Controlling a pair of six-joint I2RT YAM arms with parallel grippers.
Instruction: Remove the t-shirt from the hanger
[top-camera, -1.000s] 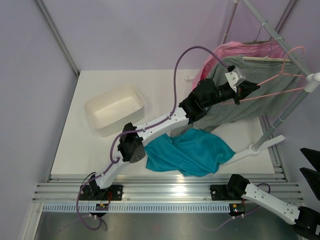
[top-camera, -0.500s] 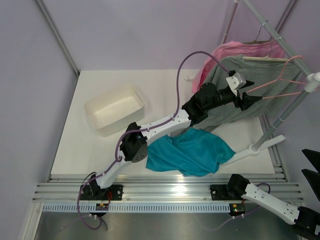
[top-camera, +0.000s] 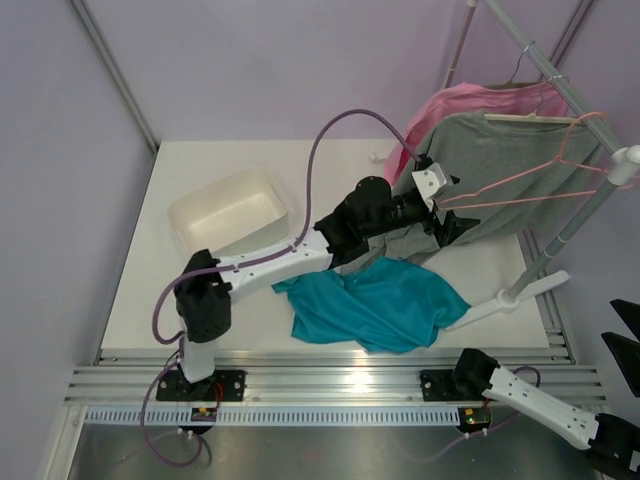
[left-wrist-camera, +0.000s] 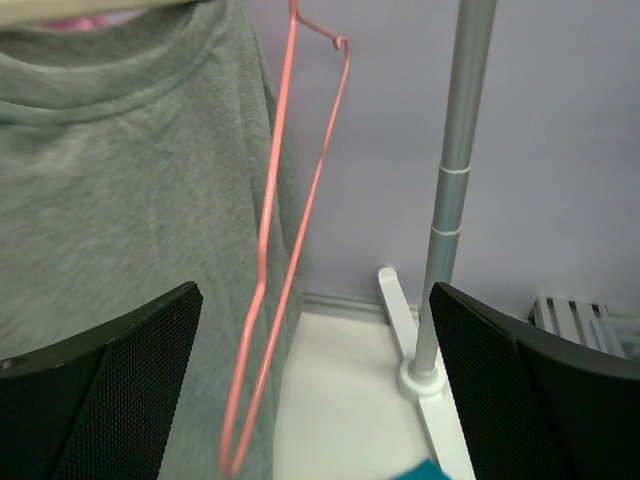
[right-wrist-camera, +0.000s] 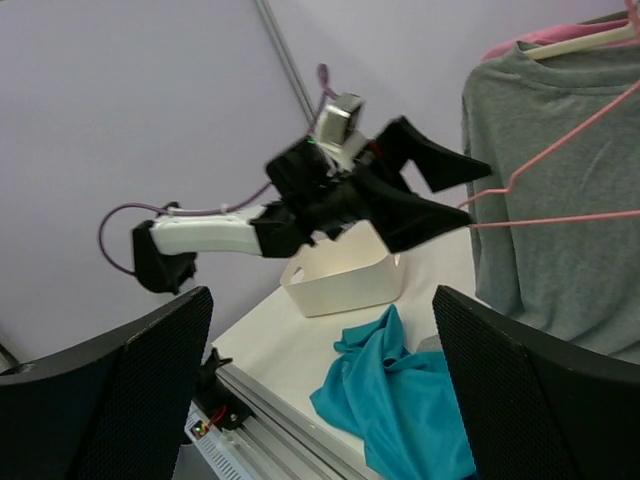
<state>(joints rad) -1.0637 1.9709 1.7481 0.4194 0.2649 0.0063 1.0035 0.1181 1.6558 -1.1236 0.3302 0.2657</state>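
I see the plain teal short-sleeved cloth t-shirt (top-camera: 375, 305) lying crumpled on the white table (top-camera: 150, 290), off the hanger, near the front edge between the two arm bases. The thin pink wire hanger (left-wrist-camera: 266, 240) hangs bare by its hook from the rail of the grey metal clothes rack (top-camera: 545, 65), up and to the right of the shirt and apart from it.

My left gripper (top-camera: 455, 215) is raised at the hanger's low corner with its jaws spread wide. In the left wrist view the pink wire runs down between the two black fingers (left-wrist-camera: 110, 390) and touches neither.

Just behind the wire hangs a grey t-shirt (top-camera: 500, 160) on a pale wooden hanger (top-camera: 530, 117), with a pink shirt (top-camera: 450, 105) behind that. A white rectangular plastic bin (top-camera: 230, 215) sits on the table's left side.

My right gripper (right-wrist-camera: 320, 290) is out past the table's right front corner, jaws wide, with nothing between them.
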